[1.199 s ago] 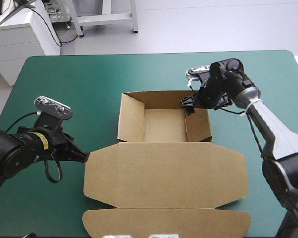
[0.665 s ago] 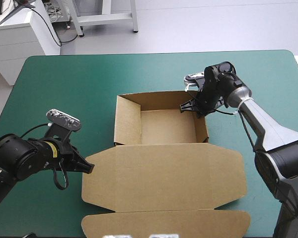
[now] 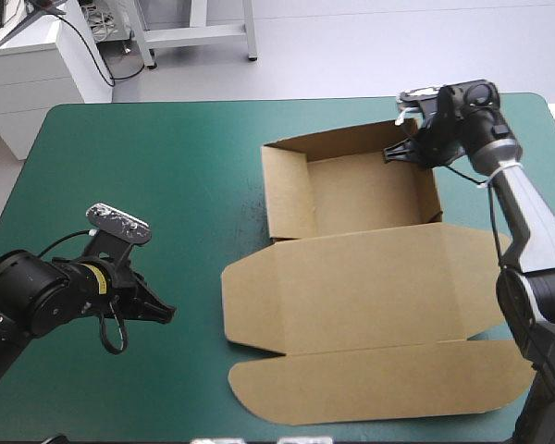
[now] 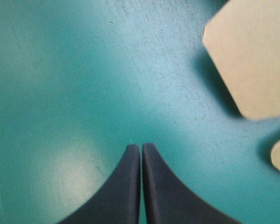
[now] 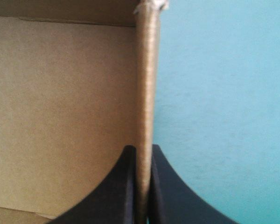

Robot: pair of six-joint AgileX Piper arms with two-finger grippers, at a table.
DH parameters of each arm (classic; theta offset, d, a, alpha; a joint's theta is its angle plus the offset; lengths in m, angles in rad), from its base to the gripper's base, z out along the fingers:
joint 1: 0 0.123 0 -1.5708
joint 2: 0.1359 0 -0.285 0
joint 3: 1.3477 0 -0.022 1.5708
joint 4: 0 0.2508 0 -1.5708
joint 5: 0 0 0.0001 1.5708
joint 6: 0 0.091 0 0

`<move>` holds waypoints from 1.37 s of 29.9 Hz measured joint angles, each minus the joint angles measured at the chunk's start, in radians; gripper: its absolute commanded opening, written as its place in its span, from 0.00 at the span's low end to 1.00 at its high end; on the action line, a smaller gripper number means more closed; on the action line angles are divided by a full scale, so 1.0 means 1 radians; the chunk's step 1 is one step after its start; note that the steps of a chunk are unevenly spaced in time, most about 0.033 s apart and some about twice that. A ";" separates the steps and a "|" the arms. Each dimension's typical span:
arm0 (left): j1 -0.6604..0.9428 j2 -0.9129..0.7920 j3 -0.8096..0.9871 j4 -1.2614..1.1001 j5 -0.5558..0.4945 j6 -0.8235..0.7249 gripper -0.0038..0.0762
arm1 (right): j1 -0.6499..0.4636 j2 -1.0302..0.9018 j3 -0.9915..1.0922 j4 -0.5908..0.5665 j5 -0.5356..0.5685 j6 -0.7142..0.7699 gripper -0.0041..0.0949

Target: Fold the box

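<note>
We find the box point(image 3: 361, 194) dragged toward the right and far edges of the table point(image 3: 148, 157) and turned a little, so its lid point(image 3: 361, 291) now slants. Our right pincer point(image 3: 400, 152), clamped on the far right wall, has travelled with it. The lid's left edge, which earlier lay below our left pincer point(image 3: 165, 313), now lies well apart from it.

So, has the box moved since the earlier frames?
Yes. The box has slid toward the table's right edge and a little toward its far edge, pulled by the right gripper shut on its wall.
</note>
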 measured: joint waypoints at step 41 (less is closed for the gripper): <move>0.000 -0.001 0.000 0.040 -0.011 0.001 0.04 | -0.571 -0.020 -0.042 0.065 0.057 -0.089 0.77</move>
